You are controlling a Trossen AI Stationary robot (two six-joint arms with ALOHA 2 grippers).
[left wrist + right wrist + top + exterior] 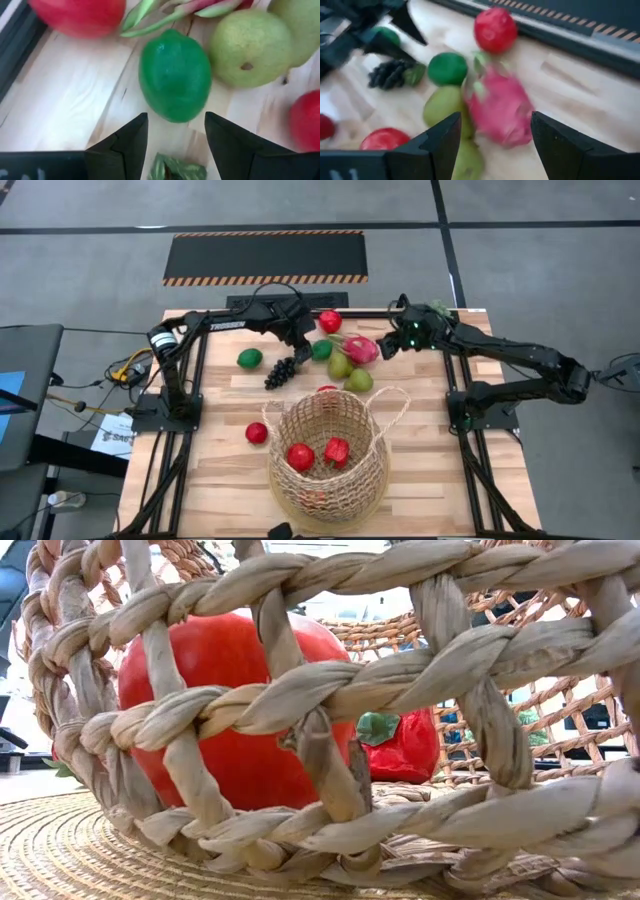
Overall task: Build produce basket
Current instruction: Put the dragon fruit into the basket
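The wicker basket [372, 442] stands near the table's front, with two red fruits [300, 457] [337, 450] inside; the low view looks through its weave [330, 690] at them. My left gripper [298, 343] is over the far left group, part open above the dark grape bunch [280, 371]. A lime [175, 75] lies just beyond its fingers. My right gripper [495, 145] hovers open above the pink dragon fruit [502, 110]. Two pears [340, 365] [359, 380], a red apple [330, 321], a second lime [250, 358] and a red fruit [257, 433] lie on the table. My left gripper has the grape bunch's green leaf end [175, 167] below its two parted fingers [132, 140], coming slanting down from the table's far left. The bunch's body lies outside the wrist view. From above it reaches from the fingers toward the near edge; it lies on the table.
A pale green ball [437, 310] sits at the far right beside my right arm. Black frame rails [200, 380] run along both sides of the wooden table. Bare wood lies left and right of the basket.
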